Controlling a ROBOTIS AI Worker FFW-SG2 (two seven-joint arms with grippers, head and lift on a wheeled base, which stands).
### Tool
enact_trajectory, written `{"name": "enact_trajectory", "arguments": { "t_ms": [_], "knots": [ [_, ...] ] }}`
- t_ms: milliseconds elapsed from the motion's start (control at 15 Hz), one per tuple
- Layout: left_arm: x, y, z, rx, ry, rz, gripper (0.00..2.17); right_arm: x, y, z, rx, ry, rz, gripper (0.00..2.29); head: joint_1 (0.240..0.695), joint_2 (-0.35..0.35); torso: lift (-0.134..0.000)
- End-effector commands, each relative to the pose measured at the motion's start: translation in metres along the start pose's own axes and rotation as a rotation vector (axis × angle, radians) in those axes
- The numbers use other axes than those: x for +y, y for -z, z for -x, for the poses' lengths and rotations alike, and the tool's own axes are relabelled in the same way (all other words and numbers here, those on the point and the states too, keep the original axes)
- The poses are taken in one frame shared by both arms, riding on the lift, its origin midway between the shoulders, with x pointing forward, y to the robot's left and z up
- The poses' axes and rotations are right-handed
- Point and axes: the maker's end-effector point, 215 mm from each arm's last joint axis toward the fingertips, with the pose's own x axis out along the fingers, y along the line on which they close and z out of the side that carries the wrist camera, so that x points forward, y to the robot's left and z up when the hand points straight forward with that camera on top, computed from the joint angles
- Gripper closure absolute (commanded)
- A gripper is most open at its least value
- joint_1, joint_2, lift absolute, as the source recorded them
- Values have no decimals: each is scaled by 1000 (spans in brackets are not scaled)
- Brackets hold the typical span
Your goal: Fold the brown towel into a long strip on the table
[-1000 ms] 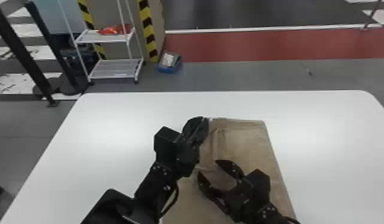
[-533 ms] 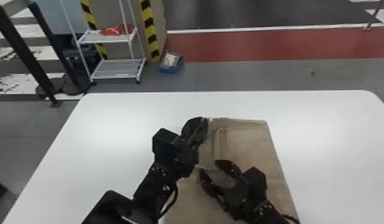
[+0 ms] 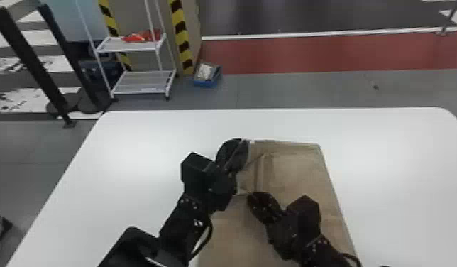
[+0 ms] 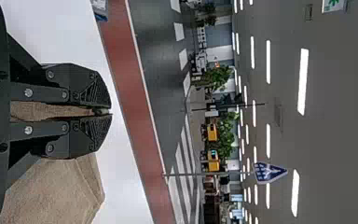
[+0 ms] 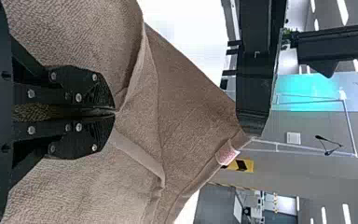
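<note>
The brown towel (image 3: 302,177) lies on the white table (image 3: 132,152), partly raised near its far left corner. At that corner, my left gripper (image 3: 238,149) is shut on the towel; in the left wrist view the fingers of my left gripper (image 4: 103,112) pinch its edge. Over the towel's middle is my right gripper (image 3: 254,199), nearer the robot. The right wrist view has my right gripper (image 5: 114,112) closed on a fold of the towel (image 5: 191,112), which rises toward a corner with a small label. The arms hide parts of the towel.
Beyond the table stand a white shelf rack (image 3: 142,81) and a blue box (image 3: 207,75) on the floor. Bare tabletop stretches to the left and right of the towel.
My right gripper's fingers, apart over the towel before, have closed on it. The left gripper stays at the far left corner.
</note>
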Motion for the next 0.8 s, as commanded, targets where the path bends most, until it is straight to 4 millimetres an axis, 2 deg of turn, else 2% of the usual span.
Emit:
{"name": "enact_trajectory", "arguments": {
  "t_ms": [0,133,333,400,533,733],
  "knots": [
    [3,-2,1,-5,-5,-1,1028,-12,-9,5,-31,17,-1,1538,695,110,-123],
    [7,-19,3,-56,-21,-2,1028,-29,-30,21,-93,47,-7,1538,695,102,-123],
    [42,-45,7,-100,-174,0,1028,-77,-56,61,-147,135,3,1538,695,88,-123],
    [58,-51,10,-107,-210,-9,1031,-98,-65,78,-166,170,-1,1538,695,77,-123],
    [89,-54,15,-92,-254,-30,1028,-155,-79,126,-196,260,-14,1538,695,50,-123],
    [135,-39,28,-19,-332,-44,1028,-246,-82,192,-213,408,-59,1538,695,-19,-123]
  ]
}}
